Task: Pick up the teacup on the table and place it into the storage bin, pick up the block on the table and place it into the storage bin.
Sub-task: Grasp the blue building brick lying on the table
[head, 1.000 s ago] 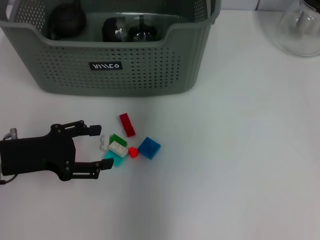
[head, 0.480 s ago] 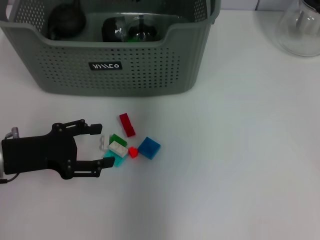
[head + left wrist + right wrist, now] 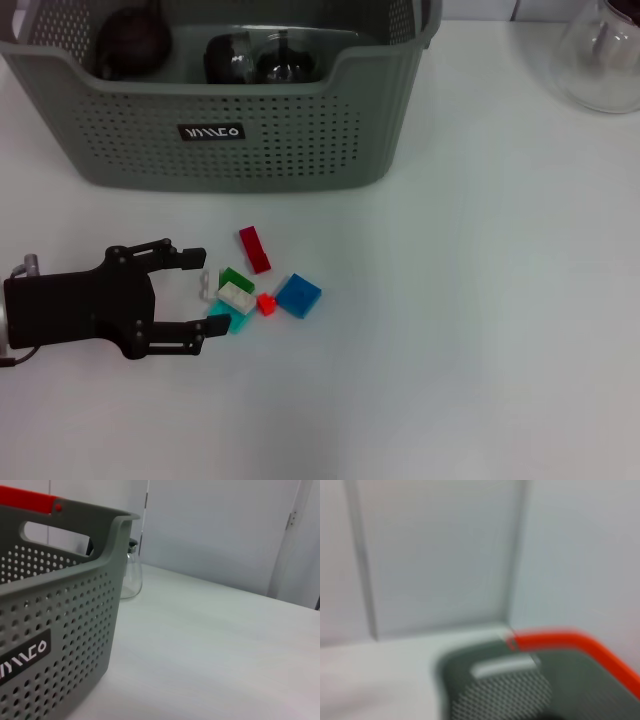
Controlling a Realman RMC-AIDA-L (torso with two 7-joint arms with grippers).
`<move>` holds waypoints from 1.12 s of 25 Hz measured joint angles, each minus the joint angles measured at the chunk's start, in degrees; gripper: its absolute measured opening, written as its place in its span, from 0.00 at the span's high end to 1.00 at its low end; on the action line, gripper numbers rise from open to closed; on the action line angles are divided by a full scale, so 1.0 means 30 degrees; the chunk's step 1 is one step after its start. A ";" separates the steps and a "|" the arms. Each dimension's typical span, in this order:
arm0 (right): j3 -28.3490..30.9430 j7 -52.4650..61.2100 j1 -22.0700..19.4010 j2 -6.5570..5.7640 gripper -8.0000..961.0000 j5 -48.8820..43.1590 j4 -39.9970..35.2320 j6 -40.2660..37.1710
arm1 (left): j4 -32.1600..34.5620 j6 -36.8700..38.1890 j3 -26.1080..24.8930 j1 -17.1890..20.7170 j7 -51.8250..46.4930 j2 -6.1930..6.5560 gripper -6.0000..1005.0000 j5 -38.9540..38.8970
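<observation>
Black and low over the table, the left gripper point(image 3: 200, 299) stands with its jaws spread apart, holding nothing, and points toward the small heap of building blocks. Just beyond its fingertips lies the white block point(image 3: 236, 296), with the green block point(image 3: 236, 277) touching it on the side toward the storage bin point(image 3: 230, 130) and the teal block point(image 3: 222, 321) touching it on the side away from the bin. One fingertip point(image 3: 210, 325) is almost at the teal block, so the heap lies straight ahead of the opening. The red long block point(image 3: 254, 249) lies nearer to the bin, its long axis running roughly toward the bin's front wall. The blue block point(image 3: 298, 295) and the small red block point(image 3: 266, 303) are on the far side of the heap from the gripper. Dark round objects, hard to identify, already sit inside the bin. The right gripper is not seen; I judge the left arm is the nearer one.
</observation>
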 joint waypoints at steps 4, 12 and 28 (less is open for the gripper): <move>0.0076 -0.0988 -0.3156 -0.0076 0.27 0.3857 -0.3809 -0.2654 | 0.0000 0.0070 -0.0044 0.0048 0.0000 0.0020 0.13 -0.0001; -0.1265 -0.1177 -0.6635 0.0004 0.23 0.4721 -0.4904 -0.8399 | 0.0003 0.0022 -0.0089 0.0018 -0.0007 0.0067 0.13 -0.0001; -0.8924 0.2081 -0.2827 0.0160 0.09 -0.1507 0.3326 -0.3149 | 0.0002 -0.0309 -0.0109 0.0100 -0.0003 0.0155 0.13 0.0027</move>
